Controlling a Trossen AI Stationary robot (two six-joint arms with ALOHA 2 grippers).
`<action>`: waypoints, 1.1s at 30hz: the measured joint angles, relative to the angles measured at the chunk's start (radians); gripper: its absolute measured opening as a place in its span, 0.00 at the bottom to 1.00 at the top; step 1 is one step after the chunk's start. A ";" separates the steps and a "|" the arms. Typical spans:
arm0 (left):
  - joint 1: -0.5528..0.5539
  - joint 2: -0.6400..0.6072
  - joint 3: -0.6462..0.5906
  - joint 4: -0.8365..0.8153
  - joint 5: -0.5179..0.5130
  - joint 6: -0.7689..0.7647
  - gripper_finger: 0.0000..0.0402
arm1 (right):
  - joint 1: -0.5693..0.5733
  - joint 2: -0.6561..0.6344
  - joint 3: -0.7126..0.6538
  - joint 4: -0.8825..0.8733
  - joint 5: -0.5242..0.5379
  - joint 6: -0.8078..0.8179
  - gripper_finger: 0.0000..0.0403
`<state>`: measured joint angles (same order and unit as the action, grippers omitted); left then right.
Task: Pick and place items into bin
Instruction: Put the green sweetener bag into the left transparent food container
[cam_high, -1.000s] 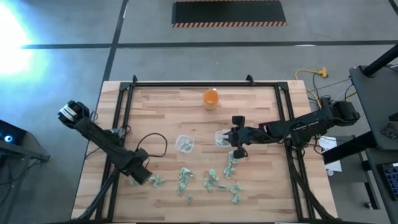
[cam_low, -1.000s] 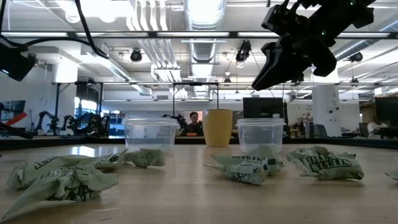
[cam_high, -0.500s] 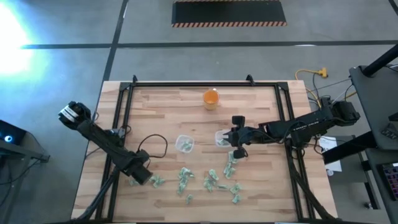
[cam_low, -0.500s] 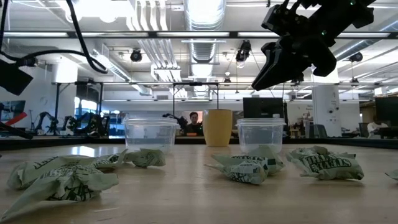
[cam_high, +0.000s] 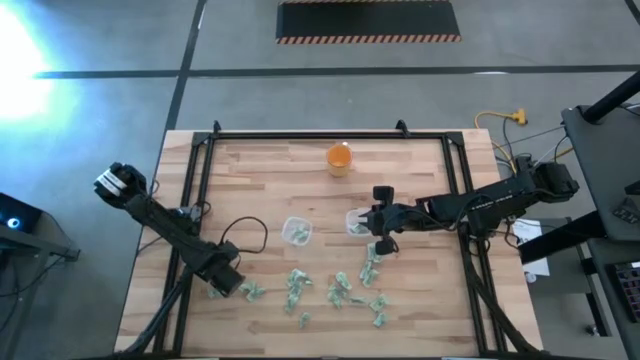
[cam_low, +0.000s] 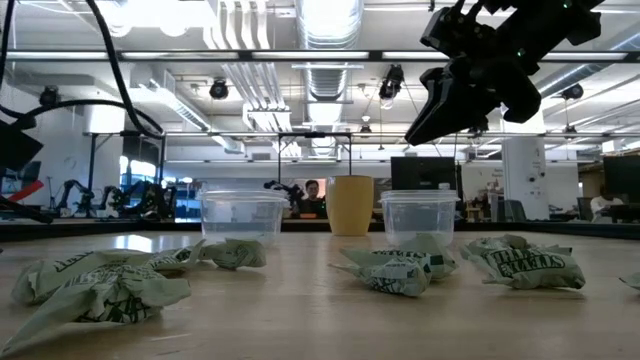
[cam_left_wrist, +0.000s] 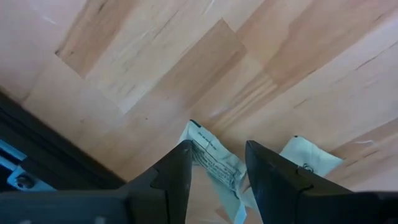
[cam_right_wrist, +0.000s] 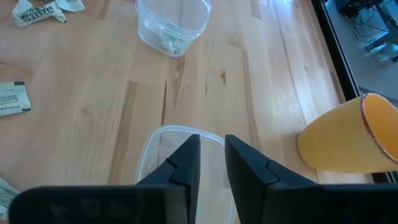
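Items (cam_high: 340, 290), crinkly packets, lie strewn on the table (cam_high: 260, 180) just below the two clear tubs (cam_high: 296, 231). Prob light, soft, slippery: pinch across a flat middle. Left gripper (cam_left_wrist: 216, 167) spread, straddling one packet. Right gripper (cam_right_wrist: 211, 155) narrowly parted, empty, over the right tub.

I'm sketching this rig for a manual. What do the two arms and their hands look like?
Both arms are dark, slim and jointed. The left arm ends at a pale grey-white base joint and trails a looping black cable. The right arm is black all along. Each hand has two dark, blocky, wedge-shaped fingers: the left hand and right hand look alike, with no markings visible.
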<state>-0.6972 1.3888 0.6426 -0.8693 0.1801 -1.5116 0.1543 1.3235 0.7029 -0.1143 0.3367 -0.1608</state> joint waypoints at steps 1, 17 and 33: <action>0.000 -0.001 -0.003 0.002 0.002 0.000 0.33 | 0.000 0.000 0.000 0.000 0.000 0.000 0.16; 0.000 0.000 -0.004 -0.003 0.002 0.027 0.02 | 0.000 0.000 0.000 0.000 0.000 0.000 0.15; 0.041 -0.011 0.135 -0.006 -0.278 0.280 0.00 | 0.000 0.000 0.000 0.000 0.000 0.000 0.14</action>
<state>-0.6558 1.3780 0.7772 -0.8754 -0.0979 -1.2313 0.1547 1.3239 0.7029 -0.1139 0.3369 -0.1608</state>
